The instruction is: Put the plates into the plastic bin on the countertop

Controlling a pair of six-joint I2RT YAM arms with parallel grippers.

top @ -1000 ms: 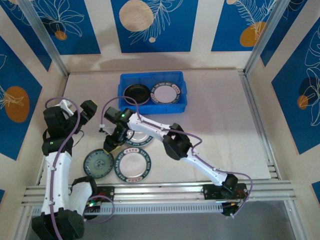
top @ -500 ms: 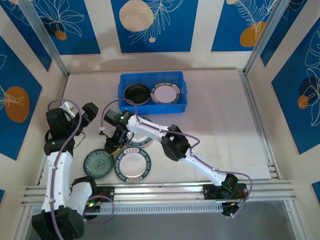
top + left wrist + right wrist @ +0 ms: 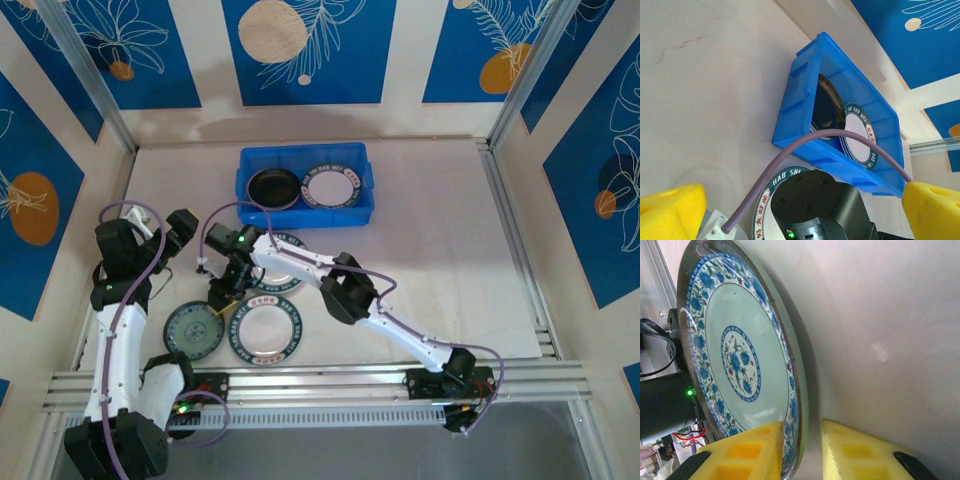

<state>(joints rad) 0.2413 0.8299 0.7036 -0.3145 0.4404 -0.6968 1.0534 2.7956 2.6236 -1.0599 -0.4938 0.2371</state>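
Note:
A pale green plate with blue flowers (image 3: 735, 355) lies on the countertop (image 3: 880, 315). My right gripper (image 3: 802, 440) straddles its rim: one yellow finger lies over its face, the other outside it. A thin gap is left, and it is still closing. From above this plate (image 3: 196, 328) sits front left, with the right gripper (image 3: 222, 295) at its upper right edge. Two white plates with green lettered rims lie close by, one (image 3: 265, 330) in front and one (image 3: 275, 272) under the right arm. The blue plastic bin (image 3: 303, 215) holds a black plate (image 3: 273, 186) and a white plate (image 3: 333, 186). My left gripper (image 3: 180, 228) hangs wide open, holding nothing.
In the left wrist view the right arm's black wrist (image 3: 815, 205) and purple cable (image 3: 790, 155) cross between the bin (image 3: 805, 100) and a lettered plate (image 3: 767, 192). Aluminium rails (image 3: 300, 385) run along the near edge, and posts stand at the back corners.
The right gripper's jaws have narrowed round the flowered plate's rim. The right wrist has edged slightly toward the near edge. The left arm has dipped a little.

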